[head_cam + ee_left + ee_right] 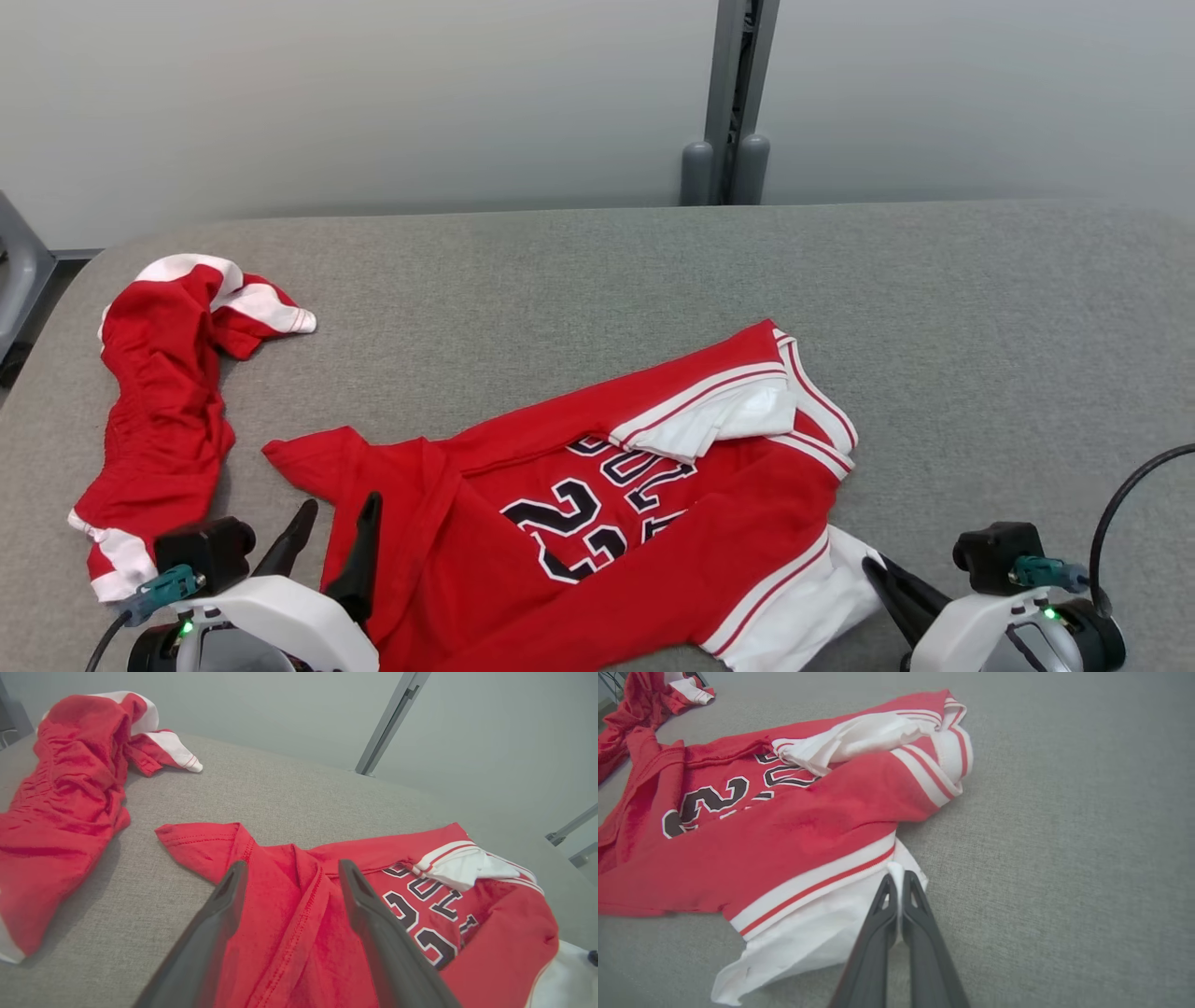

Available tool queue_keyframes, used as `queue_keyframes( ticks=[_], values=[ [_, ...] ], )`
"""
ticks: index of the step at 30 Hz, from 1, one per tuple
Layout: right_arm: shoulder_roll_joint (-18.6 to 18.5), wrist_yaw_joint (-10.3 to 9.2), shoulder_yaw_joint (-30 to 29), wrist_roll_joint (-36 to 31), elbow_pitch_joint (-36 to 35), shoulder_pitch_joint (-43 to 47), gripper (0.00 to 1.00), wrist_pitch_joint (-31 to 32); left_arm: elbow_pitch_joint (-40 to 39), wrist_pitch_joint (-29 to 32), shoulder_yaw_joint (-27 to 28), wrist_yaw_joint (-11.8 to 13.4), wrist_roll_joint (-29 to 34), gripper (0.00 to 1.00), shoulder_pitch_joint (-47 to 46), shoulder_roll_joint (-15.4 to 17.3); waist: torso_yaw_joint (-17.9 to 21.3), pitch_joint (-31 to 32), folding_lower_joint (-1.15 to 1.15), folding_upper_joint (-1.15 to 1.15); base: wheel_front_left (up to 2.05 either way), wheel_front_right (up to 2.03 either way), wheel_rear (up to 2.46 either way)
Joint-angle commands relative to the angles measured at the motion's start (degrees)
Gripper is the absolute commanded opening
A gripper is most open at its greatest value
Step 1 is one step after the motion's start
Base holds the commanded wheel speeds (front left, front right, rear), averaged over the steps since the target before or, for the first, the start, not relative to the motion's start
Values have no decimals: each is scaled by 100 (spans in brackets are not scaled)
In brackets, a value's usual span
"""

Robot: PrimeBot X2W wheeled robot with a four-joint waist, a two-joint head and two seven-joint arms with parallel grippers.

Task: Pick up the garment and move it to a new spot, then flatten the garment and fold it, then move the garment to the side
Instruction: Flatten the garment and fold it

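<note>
Left: a crumpled red garment (163, 411) lies apart. Left gripper (341, 506), jaws wide, hovers over the jersey (485, 579), which lies rumpled at the table's (653, 271) near edge. Right gripper (899, 879) pinches its white hem. Lifting well likely needs the left closing on red cloth first, then both rising level. Legible: "23"; the lettering above is partly fold-hidden.

a grey woven-fabric table (653, 280) carries a rumpled red-and-white numbered jersey (579, 560) at its near edge, and a bunched red garment with white trim (163, 420) along its left edge.
</note>
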State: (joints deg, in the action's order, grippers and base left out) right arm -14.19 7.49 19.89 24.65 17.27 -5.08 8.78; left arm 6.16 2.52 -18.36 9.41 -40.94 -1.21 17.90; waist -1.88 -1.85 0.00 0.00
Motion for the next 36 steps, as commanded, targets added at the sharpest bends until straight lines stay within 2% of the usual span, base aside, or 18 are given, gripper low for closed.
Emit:
queue_keyframes(
  ticks=[1,4,6,7,8,11,12,15,16,19,25,30,36],
  values=[
    [-8,2,-44,-35,-68,107,0,62,-10,13,6,24,1,100,15,50,80,-6,0,0,0,0,0],
    [7,2,-155,-60,-141,256,0,194,-14,30,9,31,-16,100,13,68,175,-30,0,0,0,0,0],
    [2,1,-237,-92,-169,367,18,307,-14,28,17,36,-27,100,5,71,224,-47,0,0,0,0,0],
    [-1,1,-279,-104,-192,418,22,356,-10,26,17,35,-31,100,-3,67,242,-52,0,0,0,0,0],
    [-3,2,-322,-116,-218,455,24,397,-5,23,13,33,-32,100,-11,66,257,-57,0,0,0,0,0],
    [-4,1,-438,-143,-295,587,18,541,8,9,8,34,-41,100,-31,62,299,-66,0,0,0,0,0],
    [4,1,-489,-151,-309,630,20,605,13,4,8,34,-42,100,-32,64,311,-63,0,0,0,0,0],
    [34,1,-573,-92,-342,778,49,891,38,4,2,31,-43,100,-22,72,342,-42,0,0,0,0,0],
    [36,1,-587,-77,-366,804,99,990,48,6,-1,32,-48,100,-20,74,347,-32,0,0,0,0,0],
    [46,1,-743,-60,-457,908,100,1214,61,13,-9,33,-56,100,-14,81,354,-5,0,0,0,0,0],
    [109,1,-1243,8,-908,835,100,980,24,19,-14,63,-53,100,1,109,336,16,0,0,0,0,0],
    [79,2,-1753,-137,-1266,691,100,413,-40,-37,8,94,-12,100,8,134,294,34,0,0,0,0,0],
    [415,2,-2163,-311,-1317,523,100,-675,-90,-197,45,142,24,100,29,98,234,102,0,0,0,0,0]
  ],
)
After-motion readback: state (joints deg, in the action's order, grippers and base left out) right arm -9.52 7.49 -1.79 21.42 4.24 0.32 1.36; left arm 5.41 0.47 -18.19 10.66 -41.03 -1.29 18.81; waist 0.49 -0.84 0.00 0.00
